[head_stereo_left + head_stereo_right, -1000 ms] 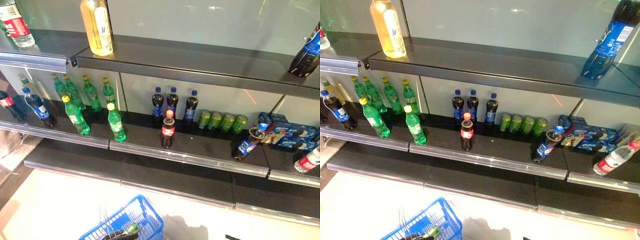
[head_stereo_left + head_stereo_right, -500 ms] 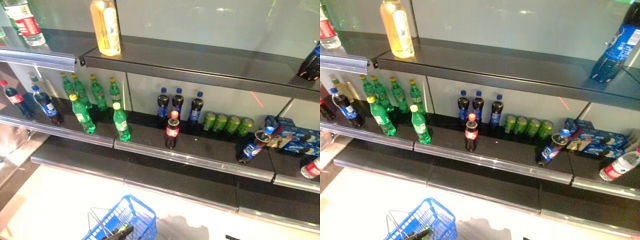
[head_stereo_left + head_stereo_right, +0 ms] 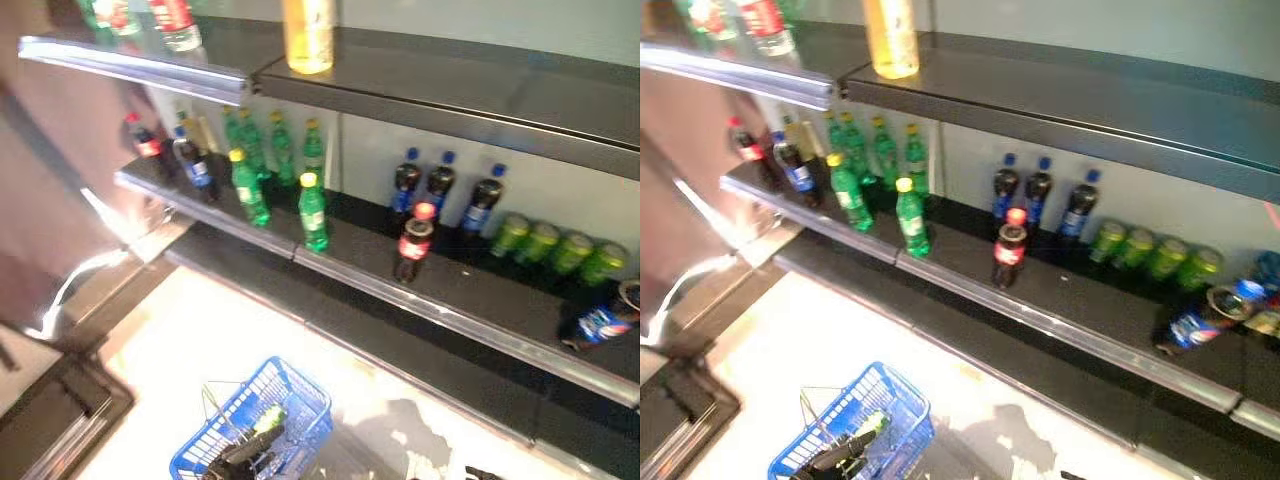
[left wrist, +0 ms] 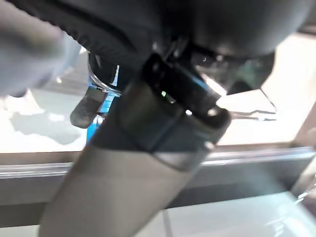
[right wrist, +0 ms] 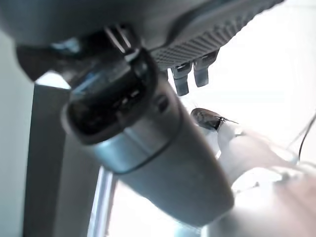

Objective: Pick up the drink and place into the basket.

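Eye views: blue basket (image 3: 285, 410) off the floor, its handle held by the left hand (image 3: 240, 458); red-capped cola (image 3: 413, 243) at the middle shelf's (image 3: 450, 310) front edge. Wrist views: right hand (image 5: 197, 74) fingers indeterminate. Approach squarely, grip mid-body.

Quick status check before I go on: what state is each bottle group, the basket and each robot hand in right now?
Blue wire basket: hanging from the left hand, a green bottle lying inside.
Red-capped dark cola bottle: upright on the middle shelf, untouched.
Two front green bottles with yellow caps: upright.
Blue-labelled dark bottle: upright.
Yellow drink bottle: standing on the top shelf.
Left robot hand: low at the basket, fingers unclear.
Right robot hand: not seen.
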Robot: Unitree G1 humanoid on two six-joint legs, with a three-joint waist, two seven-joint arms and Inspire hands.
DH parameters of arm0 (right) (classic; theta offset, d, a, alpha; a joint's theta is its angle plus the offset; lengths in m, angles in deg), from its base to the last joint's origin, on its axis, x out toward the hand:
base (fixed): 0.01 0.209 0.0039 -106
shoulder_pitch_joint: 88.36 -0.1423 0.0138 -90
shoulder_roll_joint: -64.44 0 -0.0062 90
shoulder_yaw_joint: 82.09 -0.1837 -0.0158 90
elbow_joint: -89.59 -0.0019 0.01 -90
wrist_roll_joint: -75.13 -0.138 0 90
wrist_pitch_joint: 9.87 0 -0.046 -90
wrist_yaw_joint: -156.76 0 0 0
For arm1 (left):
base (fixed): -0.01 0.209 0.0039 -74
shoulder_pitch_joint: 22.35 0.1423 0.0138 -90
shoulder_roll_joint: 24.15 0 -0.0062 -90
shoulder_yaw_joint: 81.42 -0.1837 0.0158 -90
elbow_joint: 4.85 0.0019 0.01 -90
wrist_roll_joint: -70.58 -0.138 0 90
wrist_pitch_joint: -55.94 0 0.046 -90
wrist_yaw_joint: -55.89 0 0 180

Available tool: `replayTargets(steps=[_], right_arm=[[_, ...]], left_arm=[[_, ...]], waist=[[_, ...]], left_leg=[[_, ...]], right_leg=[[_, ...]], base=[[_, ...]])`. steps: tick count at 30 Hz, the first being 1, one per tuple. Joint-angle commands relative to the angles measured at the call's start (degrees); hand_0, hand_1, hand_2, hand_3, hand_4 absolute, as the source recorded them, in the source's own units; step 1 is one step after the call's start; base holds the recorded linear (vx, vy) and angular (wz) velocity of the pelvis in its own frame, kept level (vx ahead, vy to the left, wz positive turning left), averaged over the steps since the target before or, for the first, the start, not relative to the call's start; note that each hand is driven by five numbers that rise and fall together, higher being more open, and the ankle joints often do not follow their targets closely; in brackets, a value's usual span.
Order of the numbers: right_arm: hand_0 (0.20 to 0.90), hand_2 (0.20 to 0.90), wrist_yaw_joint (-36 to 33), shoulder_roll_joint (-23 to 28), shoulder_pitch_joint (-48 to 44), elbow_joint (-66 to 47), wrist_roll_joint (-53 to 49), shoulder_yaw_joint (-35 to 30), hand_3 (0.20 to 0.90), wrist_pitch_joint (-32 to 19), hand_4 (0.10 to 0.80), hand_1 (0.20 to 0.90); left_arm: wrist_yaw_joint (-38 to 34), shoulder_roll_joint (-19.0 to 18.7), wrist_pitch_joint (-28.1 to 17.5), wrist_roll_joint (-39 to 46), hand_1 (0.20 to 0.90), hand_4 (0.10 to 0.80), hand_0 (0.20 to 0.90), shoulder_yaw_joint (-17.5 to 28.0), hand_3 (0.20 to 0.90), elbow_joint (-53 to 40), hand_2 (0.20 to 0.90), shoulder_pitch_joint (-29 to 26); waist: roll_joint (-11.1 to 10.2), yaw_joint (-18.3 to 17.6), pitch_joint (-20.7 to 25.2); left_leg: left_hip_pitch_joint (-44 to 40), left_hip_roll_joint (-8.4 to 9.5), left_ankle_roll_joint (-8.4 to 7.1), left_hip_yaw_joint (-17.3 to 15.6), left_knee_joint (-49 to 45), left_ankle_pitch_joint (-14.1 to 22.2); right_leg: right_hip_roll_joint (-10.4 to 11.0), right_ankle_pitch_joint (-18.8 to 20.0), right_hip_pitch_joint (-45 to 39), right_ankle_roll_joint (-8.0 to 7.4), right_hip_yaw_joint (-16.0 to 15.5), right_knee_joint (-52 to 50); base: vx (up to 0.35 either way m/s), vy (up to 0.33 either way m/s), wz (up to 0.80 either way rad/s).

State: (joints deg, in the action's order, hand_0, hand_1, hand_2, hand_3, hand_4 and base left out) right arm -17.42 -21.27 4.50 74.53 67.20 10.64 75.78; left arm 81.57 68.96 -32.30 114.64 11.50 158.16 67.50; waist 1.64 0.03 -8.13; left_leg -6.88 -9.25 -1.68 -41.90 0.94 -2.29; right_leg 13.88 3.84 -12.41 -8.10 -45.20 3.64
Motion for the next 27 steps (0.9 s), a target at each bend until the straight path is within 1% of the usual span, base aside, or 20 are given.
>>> replayTargets(steps=[1, 3, 5, 6, 9, 12, 15, 16, 19, 20, 21, 22, 23, 24, 27], right_arm=[[0.9, 0.9, -0.01, -1.64, -5.22, 3.29, -0.13, -1.58, 0.9, -2.6, 0.8, 0.9], [0.9, 0.9, 0.67, -1.63, -5.05, 3.35, 1.21, -1.77, 0.9, -3.39, 0.8, 0.9], [0.9, 0.9, 1.43, -1.56, -4.67, 3.28, 1.68, -1.88, 0.9, -3.9, 0.8, 0.9], [0.9, 0.9, 1.61, -1.78, -4.34, 3.08, 1.71, -1.79, 0.9, -3.94, 0.8, 0.9], [0.9, 0.9, 2.02, -2.51, -3.69, 2.83, 2.29, -1.49, 0.9, -4.13, 0.8, 0.9], [0.9, 0.9, 1.7, -3.56, -3.29, 2.88, 2.86, -1.26, 0.9, -4.67, 0.8, 0.9], [0.9, 0.9, 1.57, -3.91, -3.25, 2.66, 2.37, -1.01, 0.9, -4.69, 0.8, 0.9], [0.9, 0.9, 1.56, -4.06, -3.35, 2.35, 2.39, -0.9, 0.9, -4.56, 0.8, 0.9], [0.9, 0.9, 1.53, -3.99, -3.71, 1.98, 2.79, -0.78, 0.9, -4.22, 0.8, 0.9], [0.9, 0.9, 1.21, -3.76, -4.04, 1.76, 3.28, -0.61, 0.9, -3.55, 0.8, 0.9], [0.9, 0.9, 1.11, -3.71, -4.11, 1.74, 3.41, -0.61, 0.9, -3.4, 0.8, 0.9], [0.9, 0.9, 0.82, -3.42, -4.26, 1.73, 3.62, -0.64, 0.9, -3.03, 0.8, 0.9], [0.9, 0.9, 0.73, -3.32, -4.29, 1.71, 3.62, -0.7, 0.9, -2.9, 0.8, 0.9], [0.9, 0.9, 0.53, -2.99, -4.39, 1.78, 3.42, -0.96, 0.9, -2.69, 0.8, 0.9], [0.9, 0.9, 0.95, -2.37, -4.45, 1.99, 2.49, -2.11, 0.9, -3.17, 0.8, 0.9]], left_arm=[[7.09, -0.49, -0.75, 2.04, 0.3, 0.1, 0.3, 1.92, 0.2, -2.6, 0.3, -1.34], [7.47, -0.69, -1.13, 2.67, 0.3, 0.1, 0.3, 2.39, 0.2, -2.18, 0.3, -0.38], [8.19, -1.2, -1.45, 2.24, 0.3, 0.1, 0.3, 2.71, 0.2, -1.73, 0.3, 0.35], [8.43, -1.51, -1.62, 1.52, 0.3, 0.1, 0.3, 3.04, 0.2, -1.46, 0.3, 0.68], [8.8, -2.18, -1.84, 0.79, 0.3, 0.1, 0.3, 3.85, 0.2, -0.85, 0.3, 0.98], [8.56, -2.35, -2.04, 0.37, 0.3, 0.1, 0.3, 4.08, 0.2, -0.7, 0.3, 1.27], [8.29, -2.58, -1.83, -0.07, 0.3, 0.1, 0.3, 4.08, 0.2, -0.83, 0.3, 1.39], [8.33, -2.67, -1.78, -0.22, 0.3, 0.1, 0.3, 4.12, 0.2, -0.84, 0.3, 1.44], [8.94, -2.79, -1.53, 0.08, 0.3, 0.1, 0.3, 4.15, 0.2, -1.14, 0.3, 1.5], [9.23, -2.69, -1.13, 0.73, 0.3, 0.1, 0.3, 3.88, 0.2, -1.73, 0.3, 1.43], [9.26, -2.67, -1.0, 0.88, 0.3, 0.1, 0.3, 3.83, 0.2, -1.85, 0.3, 1.41], [9.27, -2.54, -0.85, 1.16, 0.3, 0.1, 0.3, 3.56, 0.2, -2.2, 0.3, 1.41], [9.16, -2.47, -0.74, 1.2, 0.3, 0.1, 0.3, 3.41, 0.2, -2.39, 0.3, 1.36], [9.15, -2.33, -0.59, 1.2, 0.3, 0.1, 0.3, 3.09, 0.2, -2.54, 0.3, 1.18], [8.8, -2.29, -0.57, 0.41, 0.3, 0.1, 0.3, 2.54, 0.2, -2.58, 0.3, 0.45]], waist=[[-1.19, 2.41, -0.06], [-0.71, 2.98, 0.41], [-0.3, 3.66, 1.04], [-0.1, 4.1, 1.61], [-0.18, 4.89, 2.71], [-0.46, 5.72, 3.39], [-0.58, 6.11, 3.64], [-0.67, 6.33, 3.75], [-0.77, 6.67, 3.83], [-0.88, 6.96, 3.9], [-0.89, 7.0, 3.9], [-1.05, 7.25, 3.82], [-1.12, 7.33, 3.78], [-1.38, 7.56, 3.72], [-1.7, 7.54, 3.59]], left_leg=[[0.56, -2.29, -4.61, 2.01, 2.07, -3.81], [0.74, -1.74, -4.99, 2.51, 3.26, -4.58], [1.24, -1.5, -4.57, 3.05, 3.49, -4.52], [1.31, -1.16, -4.06, 3.09, 3.6, -4.14], [1.16, 0.27, -2.79, 3.5, 3.78, -2.75], [1.17, 2.02, -1.38, 4.33, 3.98, -1.31], [1.18, 2.79, -0.89, 4.56, 4.06, -0.81], [1.14, 3.44, -0.41, 4.86, 4.06, -0.32], [1.08, 4.42, 0.32, 5.14, 4.06, 0.38], [0.95, 5.28, 0.95, 5.37, 4.06, 0.96], [0.91, 5.49, 1.11, 5.44, 4.06, 1.14], [0.89, 6.3, 1.64, 5.92, 4.03, 1.72], [0.87, 6.74, 1.97, 6.14, 4.03, 2.09], [0.81, 7.77, 2.58, 6.76, 4.04, 2.78], [0.4, 9.83, 3.68, 8.58, 4.06, 4.02]], right_leg=[[-3.05, -5.85, 2.41, 3.62, 3.39, -7.42], [-2.78, -5.76, 1.82, 3.04, 3.06, -7.15], [-2.6, -6.25, 1.39, 3.37, 2.69, -7.54], [-2.23, -6.51, 1.27, 3.74, 2.12, -8.19], [-1.49, -6.79, 0.82, 3.74, 0.91, -9.17], [-0.89, -6.26, 0.33, 3.28, 0.27, -9.59], [-0.59, -5.77, 0.04, 2.89, -0.22, -9.52], [-0.24, -5.17, 0.06, 2.55, -0.34, -9.66], [0.2, -4.47, 0.09, 2.07, -0.49, -9.84], [0.67, -3.66, 0.15, 1.75, -0.61, -10.06], [0.83, -3.49, 0.18, 1.6, -0.58, -10.16], [1.47, -2.57, 0.27, 1.13, -0.41, -10.69], [1.86, -2.13, 0.3, 0.8, -0.3, -10.99], [2.81, -0.71, 0.39, 0.1, 0.03, -11.7], [6.09, 3.26, 1.33, -2.01, 1.46, -15.79]], base=[[0.083, 0.265, 1.08], [0.119, 0.267, 0.68], [0.115, 0.214, 0.54], [0.114, 0.18, 0.48], [0.113, 0.155, 0.54], [0.098, 0.147, 0.2], [0.056, 0.099, 0.17], [0.056, 0.111, 0.07], [0.051, 0.15, 0.02], [0.047, 0.194, 0.0], [0.053, 0.249, -0.02], [0.036, 0.181, 0.0], [0.057, 0.287, 0.04], [0.062, 0.276, 0.06], [0.083, 0.306, 0.21]])
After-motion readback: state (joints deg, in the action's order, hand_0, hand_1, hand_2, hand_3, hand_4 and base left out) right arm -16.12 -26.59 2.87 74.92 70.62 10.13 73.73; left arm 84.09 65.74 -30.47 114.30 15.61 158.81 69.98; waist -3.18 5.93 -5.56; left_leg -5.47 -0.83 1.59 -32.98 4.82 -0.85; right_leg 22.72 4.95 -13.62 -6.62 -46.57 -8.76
